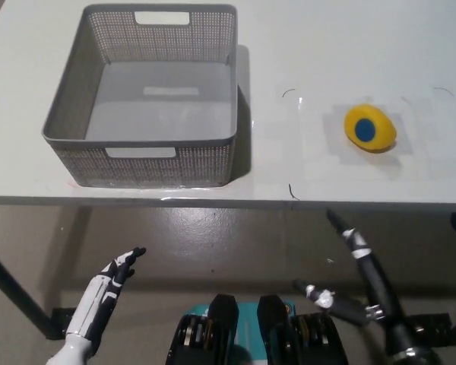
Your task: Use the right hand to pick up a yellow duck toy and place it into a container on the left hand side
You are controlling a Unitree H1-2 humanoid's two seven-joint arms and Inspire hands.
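Below table edge, right hand (pixel 349 262) fingers spread, left hand (pixel 106 293) fingers apart, duck toy (pixel 370 128) right of basket (pixel 76 122)

A grey perforated plastic basket (pixel 140 144) with cut-out handles sits empty in the upper left of the frame on a white table (pixel 349 167), while a rounded yellow duck toy with a blue circular patch (pixel 370 128) lies well apart from it at the upper right. Below the table edge, over the brownish floor (pixel 228 236), the white left hand (pixel 110 285) hangs at the lower left with fingers extended and apart, holding nothing. The black right hand (pixel 357 277) is at the lower right, fingers spread and also empty.
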